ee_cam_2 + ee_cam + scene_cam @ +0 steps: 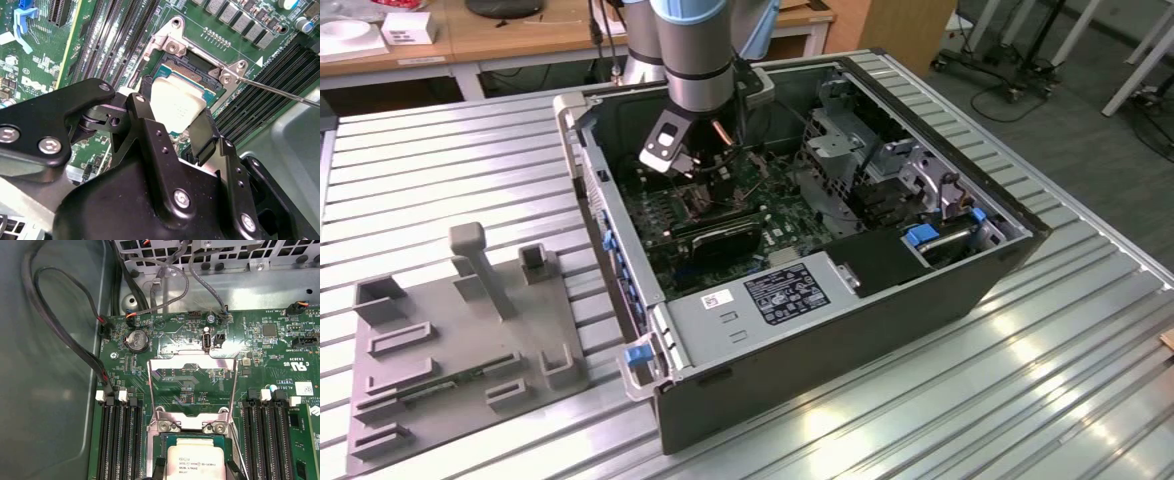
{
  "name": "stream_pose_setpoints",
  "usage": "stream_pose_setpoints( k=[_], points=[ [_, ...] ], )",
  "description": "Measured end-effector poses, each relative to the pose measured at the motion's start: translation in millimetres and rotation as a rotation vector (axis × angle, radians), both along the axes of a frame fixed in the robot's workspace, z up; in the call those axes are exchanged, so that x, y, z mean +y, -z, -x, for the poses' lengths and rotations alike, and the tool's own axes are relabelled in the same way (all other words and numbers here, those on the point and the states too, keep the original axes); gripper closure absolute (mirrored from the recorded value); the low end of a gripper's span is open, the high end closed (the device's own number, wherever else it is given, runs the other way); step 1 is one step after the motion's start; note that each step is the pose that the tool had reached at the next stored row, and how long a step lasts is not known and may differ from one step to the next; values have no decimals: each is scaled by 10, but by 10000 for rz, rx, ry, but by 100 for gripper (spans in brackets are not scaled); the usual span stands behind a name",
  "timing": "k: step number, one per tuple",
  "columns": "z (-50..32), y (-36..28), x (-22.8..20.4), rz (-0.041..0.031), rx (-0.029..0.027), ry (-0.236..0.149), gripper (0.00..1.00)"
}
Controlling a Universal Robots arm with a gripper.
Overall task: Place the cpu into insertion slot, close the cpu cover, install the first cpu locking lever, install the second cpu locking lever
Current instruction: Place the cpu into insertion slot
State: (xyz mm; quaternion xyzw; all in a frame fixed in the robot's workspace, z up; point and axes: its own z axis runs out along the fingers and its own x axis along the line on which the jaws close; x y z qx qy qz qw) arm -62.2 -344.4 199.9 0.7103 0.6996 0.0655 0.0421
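so the arm is reaching down into the open case, which sits across the middle of the slatted table. the gripper is clamped on the cpu, with a black finger against each of two opposite edges, both touching it.

in both wrist views the cpu is right at the slot, inside the silver rim and looking about level with the board. can't tell if it's fully seated on the contacts or just above them. a strip of the slot's dark centre shows past one edge of the cpu.

the cover is flipped open, lying back from the slot on its hinge side, and you can see green board through its window, so it's not closed over the cpu. a thin lever runs out from one corner of the slot's rim and across the memory slots. it looks unlatched. there are memory slots on both sides of the slot.

over by the table's edge on the exterior view's left there's a grey tray with upright holders, well apart from the case.
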Motion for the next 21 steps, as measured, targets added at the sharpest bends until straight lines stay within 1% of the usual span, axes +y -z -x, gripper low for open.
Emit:
stream_pose_setpoints(
  k=[5, 10, 13, 21],
  points=[
    [1, 2, 0, -1, 0, 0, 46],
    [31, 15, 1, -7, -39, 1, 46],
    [33, 18, 1, -14, -51, -3, 46],
    [34, 24, 10, -22, -52, -3, 46]
  ],
)
